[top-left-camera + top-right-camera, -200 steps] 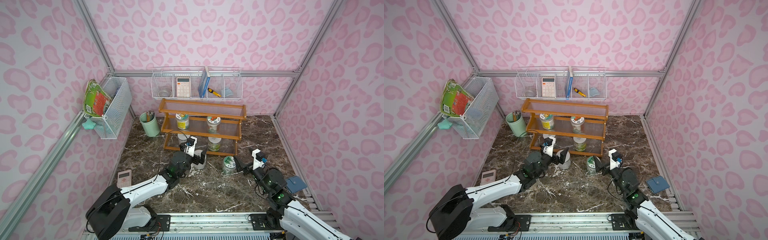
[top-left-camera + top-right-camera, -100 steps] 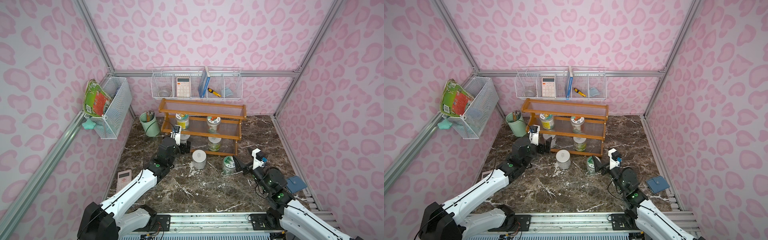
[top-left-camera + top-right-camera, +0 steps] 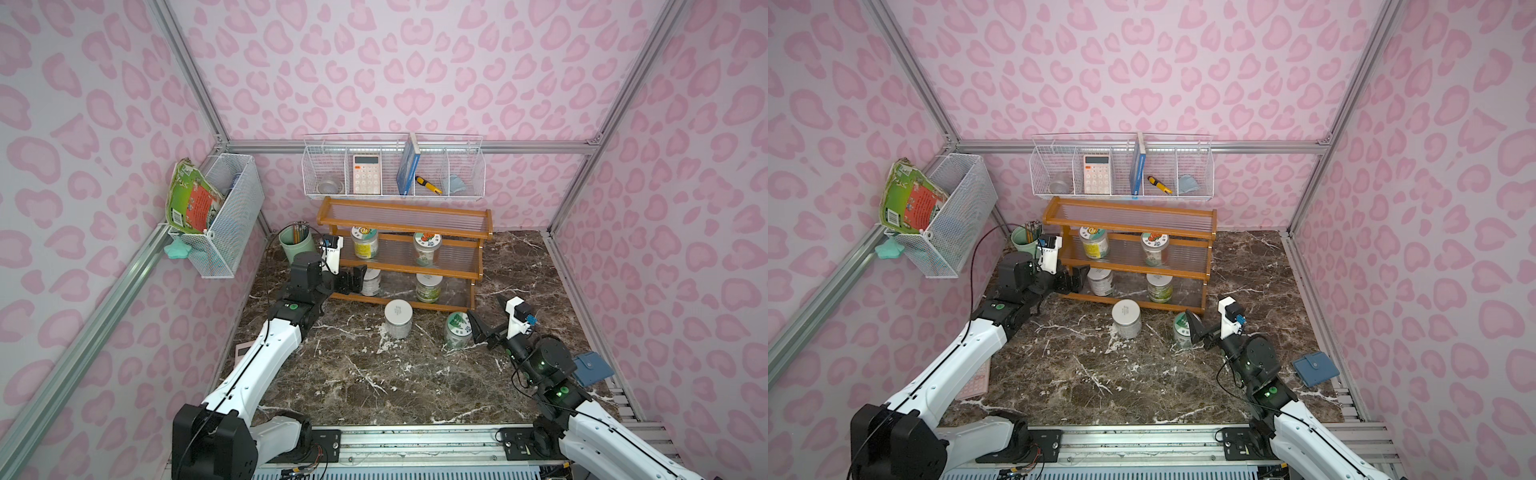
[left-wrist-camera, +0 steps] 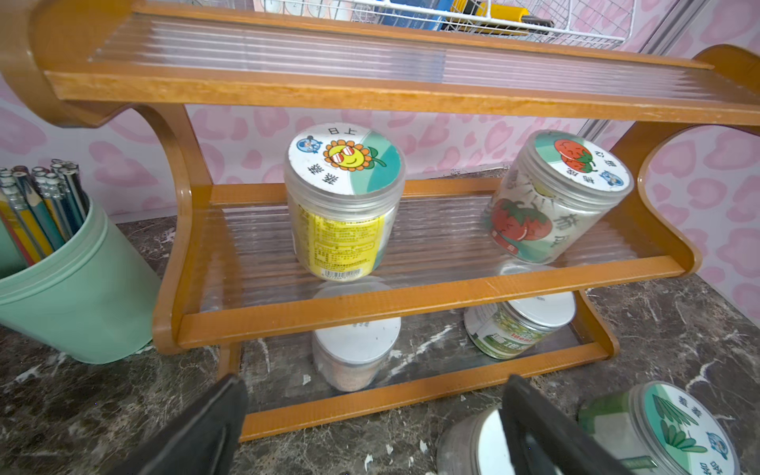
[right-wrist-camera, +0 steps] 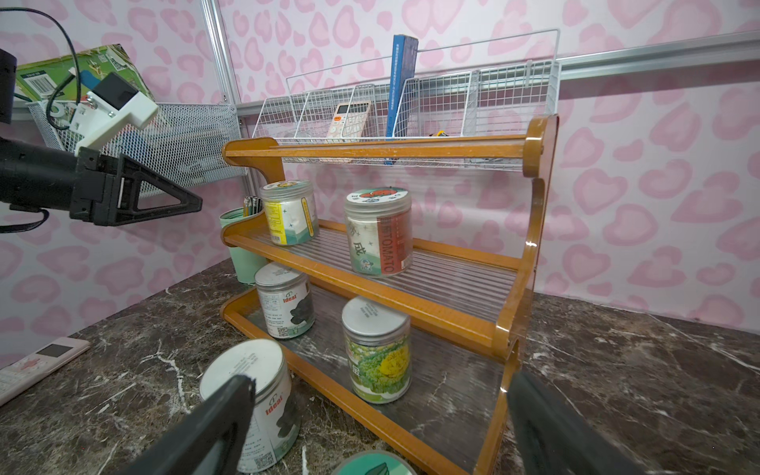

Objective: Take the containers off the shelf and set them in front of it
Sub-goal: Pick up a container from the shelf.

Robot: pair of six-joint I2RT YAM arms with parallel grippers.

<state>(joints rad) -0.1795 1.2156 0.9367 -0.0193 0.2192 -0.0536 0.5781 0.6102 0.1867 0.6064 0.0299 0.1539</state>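
— Starting with the left gripper (image 3: 352, 279)?
— Spread wide, gripping nothing. Hanging high at the left front corner of the shelf (image 3: 405, 219), pointed at the yellow jar on the middle tier. Short of that jar in the left wrist view, not touching.

— And the right gripper (image 3: 476, 326)?
— Open just as wide, and empty. Hovering off the shelf's right front corner, close against the green-lidded jar (image 3: 455, 328). Touching or not: cannot tell.

— Set down where, that one?
— Upright on the bench (image 3: 374, 386), just in front of the shelf's right end. Beside it, toward the middle of the shelf front, a white-lidded jar (image 3: 398, 318), upright too and apart from both grippers.

— Left on the shelf?
— Four. On the middle tier, a yellow jar (image 3: 365, 245) toward the left and a tomato jar (image 3: 426, 249) toward the right, well apart. On the bottom tier, the bottom-left jar and, below the tomato one, a bottom-right jar (image 3: 429, 287) with a green label and a white lid.

— Further out?
— A mint pencil cup (image 3: 296, 248) at the shelf's left end, near the bench's back left corner. Wire baskets (image 3: 467, 166) up on the back and left walls. A blue wallet (image 3: 592, 368) by the bench's right edge, a pink calculator (image 3: 241, 353) by its left edge.
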